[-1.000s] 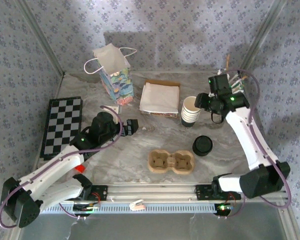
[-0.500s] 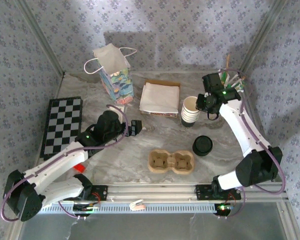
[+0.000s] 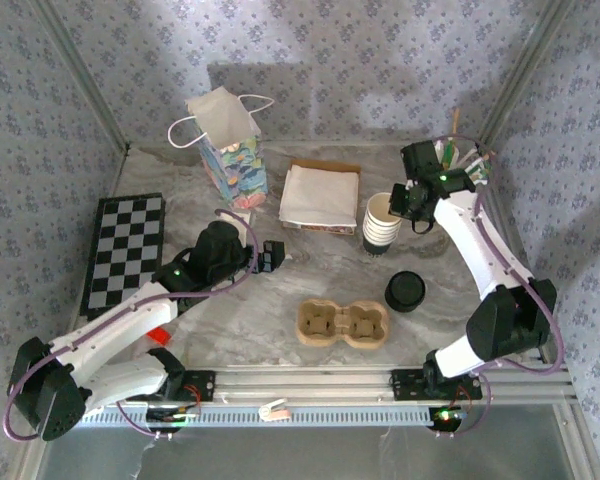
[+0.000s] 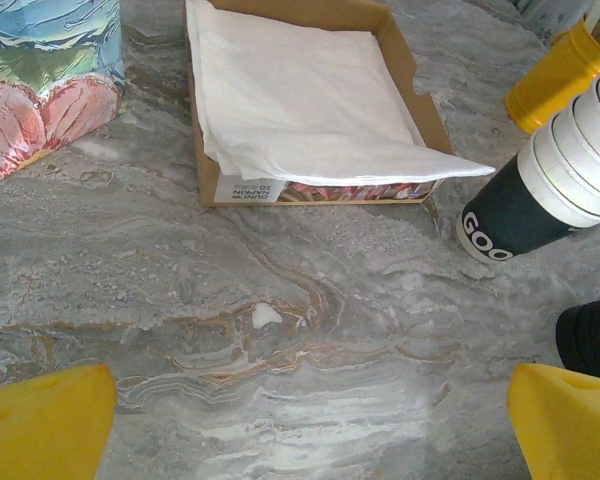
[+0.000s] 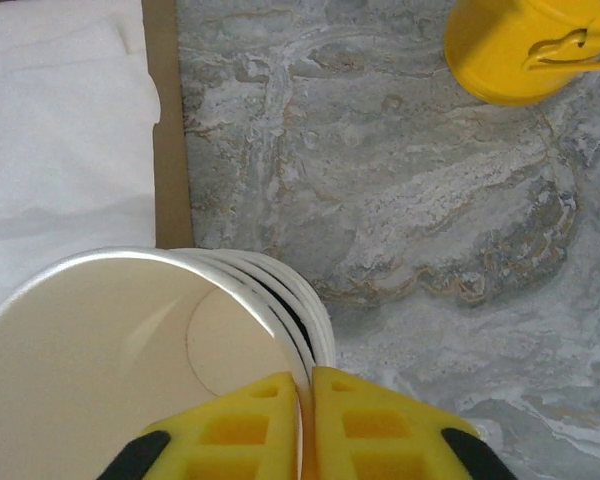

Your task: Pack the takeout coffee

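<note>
My right gripper (image 5: 307, 400) is shut on the rim of the top cup in the stack of lidless cream-rimmed cups (image 5: 130, 370), one finger inside and one outside. From above, the right gripper (image 3: 406, 200) sits at the stack (image 3: 380, 228). The lidded takeout coffee is out of view. A low black lid piece (image 3: 405, 291) stands right of the brown two-hollow tray (image 3: 342, 322), whose hollows hold nothing. My left gripper (image 4: 310, 420) is open over bare marble, and from above the left gripper (image 3: 270, 255) is left of the tray. The dark-sided stack (image 4: 550, 190) leans at the right in its view.
A cardboard box of white napkins (image 3: 320, 195) lies behind the tray, a printed paper bag (image 3: 228, 150) stands at the back left, and a checkered board (image 3: 125, 250) lies far left. A yellow holder with sticks (image 5: 530, 50) stands near the back right corner.
The right gripper has swung left from beside the cup stack onto its rim. The left arm has stretched a little further toward the table's middle.
</note>
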Tool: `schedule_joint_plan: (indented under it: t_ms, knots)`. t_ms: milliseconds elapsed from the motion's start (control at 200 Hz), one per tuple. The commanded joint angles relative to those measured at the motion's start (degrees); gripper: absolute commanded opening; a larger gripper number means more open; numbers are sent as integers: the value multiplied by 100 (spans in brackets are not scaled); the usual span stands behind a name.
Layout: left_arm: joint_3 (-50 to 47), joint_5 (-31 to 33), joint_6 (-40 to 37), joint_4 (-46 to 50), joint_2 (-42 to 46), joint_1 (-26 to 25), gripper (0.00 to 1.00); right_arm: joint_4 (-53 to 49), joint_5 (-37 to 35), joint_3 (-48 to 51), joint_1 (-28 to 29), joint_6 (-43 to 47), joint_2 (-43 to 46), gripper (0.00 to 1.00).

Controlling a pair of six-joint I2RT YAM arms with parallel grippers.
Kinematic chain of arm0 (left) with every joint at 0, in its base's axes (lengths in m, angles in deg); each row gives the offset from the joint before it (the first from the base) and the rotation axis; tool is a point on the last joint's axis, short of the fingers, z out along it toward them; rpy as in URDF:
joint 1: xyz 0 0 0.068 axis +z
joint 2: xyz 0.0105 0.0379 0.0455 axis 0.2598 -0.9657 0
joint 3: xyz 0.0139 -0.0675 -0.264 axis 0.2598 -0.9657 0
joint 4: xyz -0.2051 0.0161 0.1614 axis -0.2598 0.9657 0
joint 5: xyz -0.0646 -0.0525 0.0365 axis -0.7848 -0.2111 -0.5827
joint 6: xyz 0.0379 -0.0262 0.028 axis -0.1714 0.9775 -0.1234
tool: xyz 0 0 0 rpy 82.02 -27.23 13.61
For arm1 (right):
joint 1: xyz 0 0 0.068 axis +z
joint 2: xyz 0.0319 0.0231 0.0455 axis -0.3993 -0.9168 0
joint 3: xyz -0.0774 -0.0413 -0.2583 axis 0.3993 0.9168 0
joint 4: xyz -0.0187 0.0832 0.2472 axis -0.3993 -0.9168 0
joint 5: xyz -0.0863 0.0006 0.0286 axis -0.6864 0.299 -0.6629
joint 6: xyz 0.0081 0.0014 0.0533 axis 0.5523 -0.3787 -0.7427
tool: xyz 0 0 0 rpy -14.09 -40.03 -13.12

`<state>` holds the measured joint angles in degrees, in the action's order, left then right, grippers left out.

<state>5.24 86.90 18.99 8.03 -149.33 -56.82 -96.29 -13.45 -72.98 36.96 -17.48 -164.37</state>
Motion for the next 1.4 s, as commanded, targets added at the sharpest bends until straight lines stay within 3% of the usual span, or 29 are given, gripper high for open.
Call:
schedule_joint_plan:
  t_ms: [0,555,1394]
  knots:
    - [230,30,-102,-122,-24,-38,100,19,1,-234,-49,144,-84,9]
    - [234,119,-85,-269,-121,-45,100,1238,366,-284,-378,291,-398,1]
    - [396,155,26,-81,-27,-50,100,441,712,-1277,-623,135,-134,2]
